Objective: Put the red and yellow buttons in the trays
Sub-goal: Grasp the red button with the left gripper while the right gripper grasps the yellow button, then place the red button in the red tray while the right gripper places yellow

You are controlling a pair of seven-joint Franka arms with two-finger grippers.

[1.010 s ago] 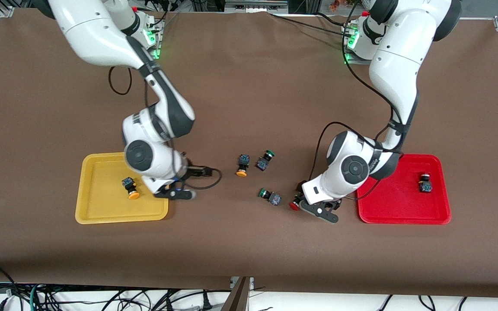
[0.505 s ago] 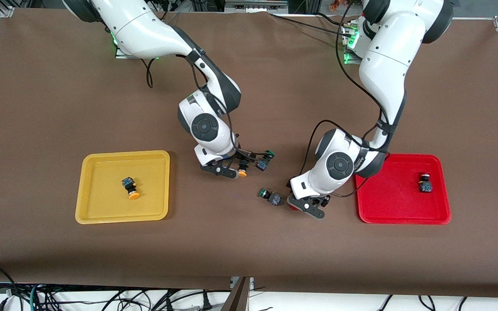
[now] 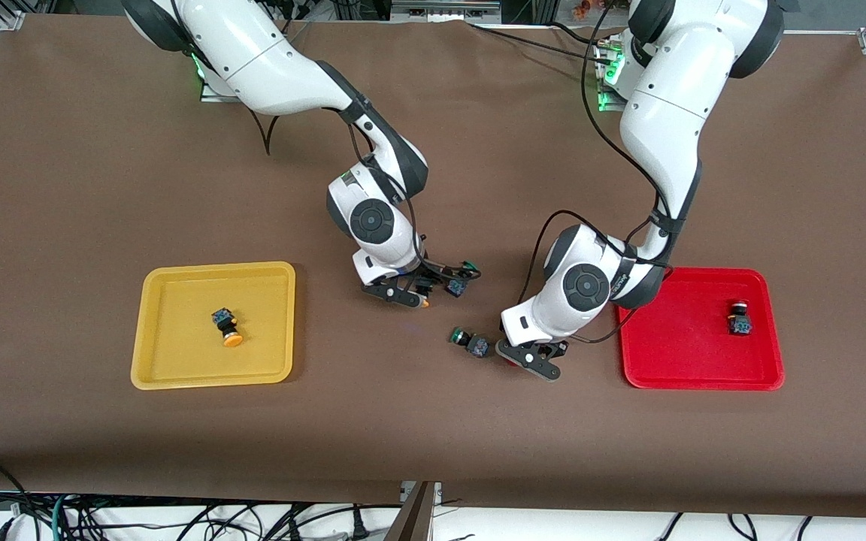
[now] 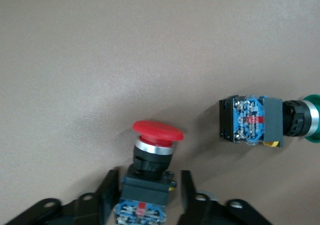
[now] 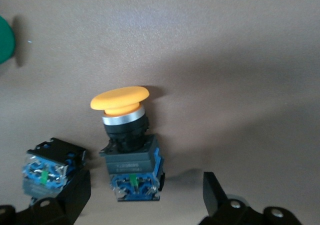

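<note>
Left tool (image 4: 145,197): down on the worktop (image 3: 433,436) beside the red tray (image 3: 704,372), fingers drawn narrow against the block body of a red button (image 4: 152,155); whether it grips firmly yet cannot be told.
Right tool (image 5: 145,195): jaws wide, straddling a yellow button (image 5: 125,140) mid-worktop, not touching it.
Stored: one red button (image 3: 738,318) in the red tray; one yellow button (image 3: 227,327) in the yellow tray (image 3: 177,376).
Green-capped switches (image 3: 470,342): two, loose on the worktop.
Handling, judged: small, light, rigid plastic; domed caps glossy and slippery. Grasp the flat-sided block body.
Trays: shallow moulded plastic, rounded corners.
</note>
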